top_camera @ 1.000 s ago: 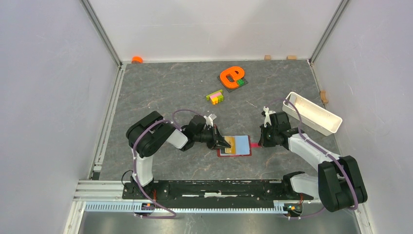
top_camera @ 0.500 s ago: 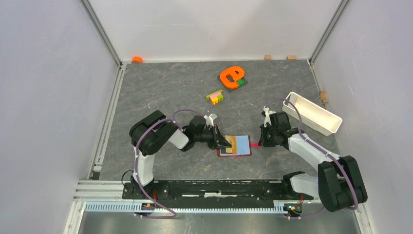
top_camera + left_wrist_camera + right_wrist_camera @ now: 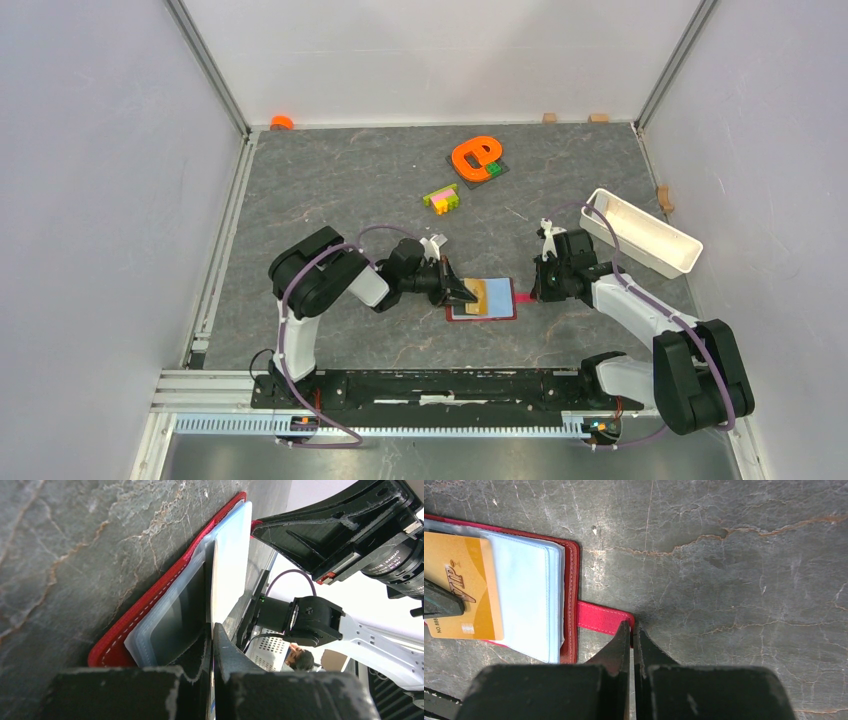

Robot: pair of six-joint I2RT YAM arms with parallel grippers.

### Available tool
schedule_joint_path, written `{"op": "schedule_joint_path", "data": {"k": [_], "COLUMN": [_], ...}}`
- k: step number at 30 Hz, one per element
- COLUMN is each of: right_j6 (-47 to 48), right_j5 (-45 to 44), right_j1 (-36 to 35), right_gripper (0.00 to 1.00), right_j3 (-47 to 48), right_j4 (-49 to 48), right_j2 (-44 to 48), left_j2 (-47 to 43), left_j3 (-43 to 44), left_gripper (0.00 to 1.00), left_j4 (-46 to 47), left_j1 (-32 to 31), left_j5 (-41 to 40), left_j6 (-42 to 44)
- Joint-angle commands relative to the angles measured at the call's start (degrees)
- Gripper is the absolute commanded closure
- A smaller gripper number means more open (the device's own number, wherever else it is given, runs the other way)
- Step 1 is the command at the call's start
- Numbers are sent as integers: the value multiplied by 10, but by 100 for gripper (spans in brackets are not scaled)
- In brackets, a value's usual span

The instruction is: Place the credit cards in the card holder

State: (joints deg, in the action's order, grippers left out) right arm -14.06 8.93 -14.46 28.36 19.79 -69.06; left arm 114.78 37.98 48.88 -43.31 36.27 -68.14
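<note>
The card holder (image 3: 500,303) lies open near the table's front centre, dark-red outside and light-blue inside. My left gripper (image 3: 462,293) is shut on a tan-orange credit card (image 3: 481,294) and holds it low over the holder's left half. In the left wrist view the card (image 3: 212,600) stands edge-on between my fingers, above the holder's clear pockets (image 3: 172,615). My right gripper (image 3: 537,293) is shut on the holder's red snap tab (image 3: 599,617) at its right edge. The right wrist view shows the card (image 3: 461,585) on the light-blue page (image 3: 526,600). A dark card shows in the holder's left pocket.
A white oblong tray (image 3: 640,232) stands at the right. An orange letter-shaped toy (image 3: 475,155) and multicoloured bricks (image 3: 441,198) lie beyond the holder. A small orange piece (image 3: 282,122) and wooden blocks (image 3: 549,118) sit by the back wall.
My left gripper has crept slightly right, carrying the card a little further over the card holder. The right arm has not moved.
</note>
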Motion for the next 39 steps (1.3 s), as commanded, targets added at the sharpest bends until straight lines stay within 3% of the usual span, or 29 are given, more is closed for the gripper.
{"op": "schedule_joint_path", "data": {"k": [1,7,11,19,27,39], "right_j6": [8,7,8,8,9,10], "right_j5": [-13,-12,-13,-30,-28,-22], "right_j1": [2,2,2,2,2,2], "right_gripper": [100,100,100,100,100,100], "right_j3": [2,1,3,7,7,6], "right_j4": [21,22,22,31,31,25], "right_j2": [1,3,6,19,19,16], "left_j2": [15,16,-4,-83,-144,-138], "left_j3": [3,19,32,83,120,127], "left_gripper": [98,95,88,66,46,46], "left_j4": [21,2,-64,-290,-426,-437], "left_j1": [-8,-21,-23,-23,-23,-42], "left_j5": [-14,-23,-39,-106,-147,-131], "left_j6": [-11,-3,30,144,213,205]}}
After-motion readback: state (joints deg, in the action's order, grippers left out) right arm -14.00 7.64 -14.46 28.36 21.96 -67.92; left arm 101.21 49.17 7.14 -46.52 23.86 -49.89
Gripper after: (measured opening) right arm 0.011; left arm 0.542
